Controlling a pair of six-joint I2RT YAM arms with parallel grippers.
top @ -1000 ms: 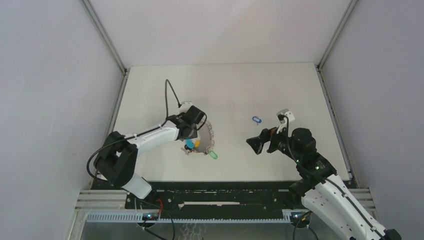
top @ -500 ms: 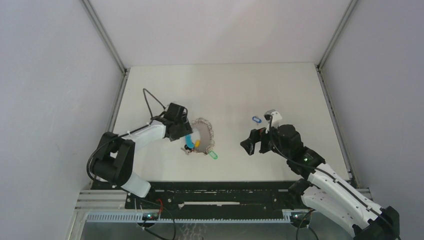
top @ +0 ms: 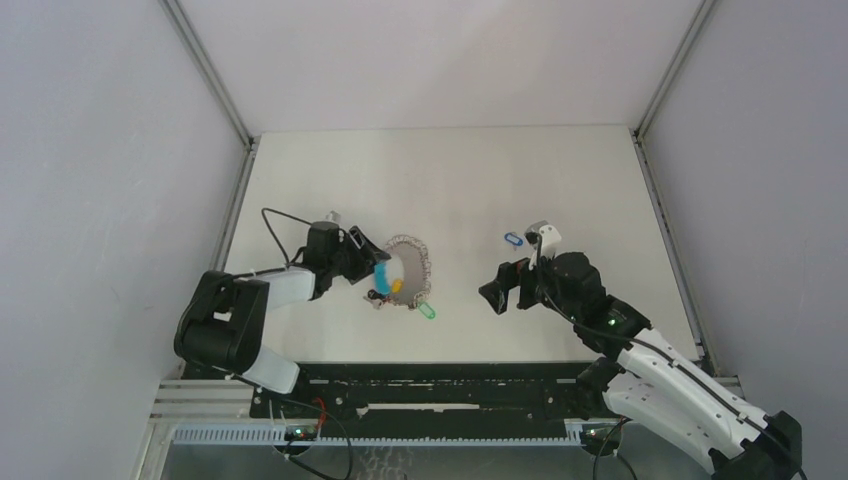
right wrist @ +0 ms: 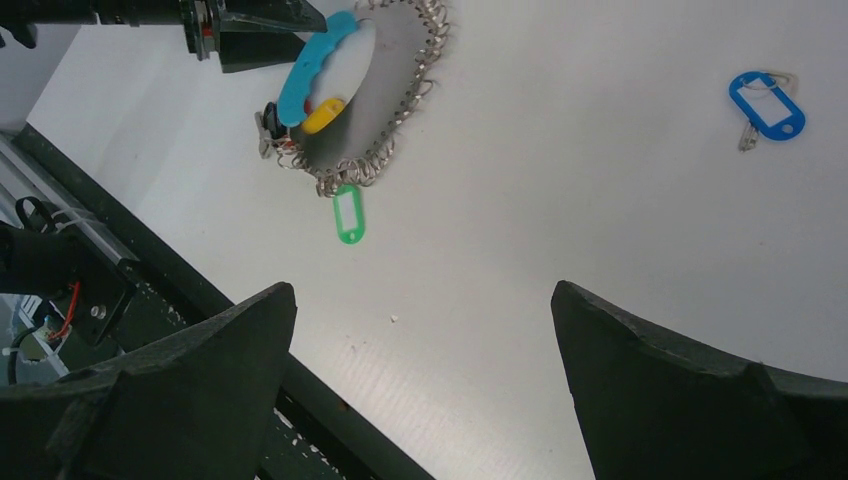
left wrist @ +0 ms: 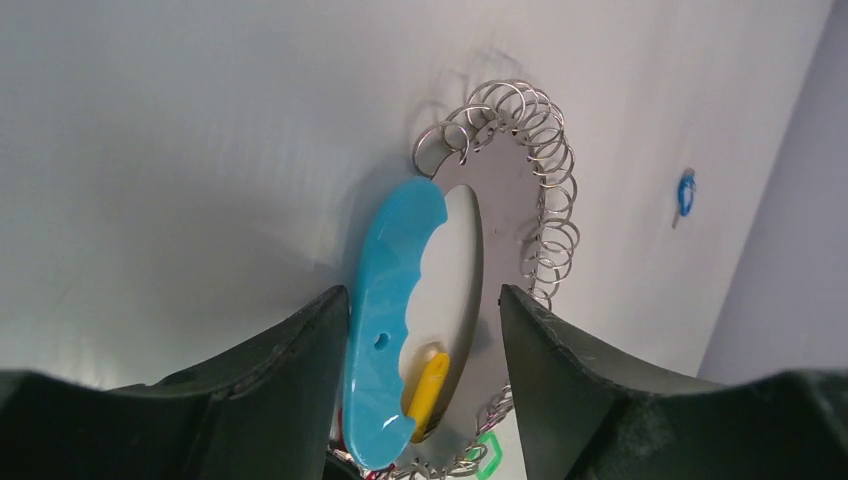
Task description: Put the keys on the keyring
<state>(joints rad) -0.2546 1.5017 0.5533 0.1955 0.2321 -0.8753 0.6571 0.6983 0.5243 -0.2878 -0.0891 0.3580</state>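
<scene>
The blue key (right wrist: 767, 105) has a dark-blue oval head and a short silver blade. It lies flat on the table (top: 450, 180), well right of the keyring (left wrist: 545, 150). The keyring is a flat grey plate edged with silver rings, and it carries a cyan piece (left wrist: 385, 300), a yellow bit (right wrist: 322, 115) and a green tag (right wrist: 347, 215). At the keyring's left side, the left gripper (left wrist: 420, 295) straddles the cyan piece with its jaws apart. The right gripper (right wrist: 422, 290) gapes wide and empty to the keyring's right.
</scene>
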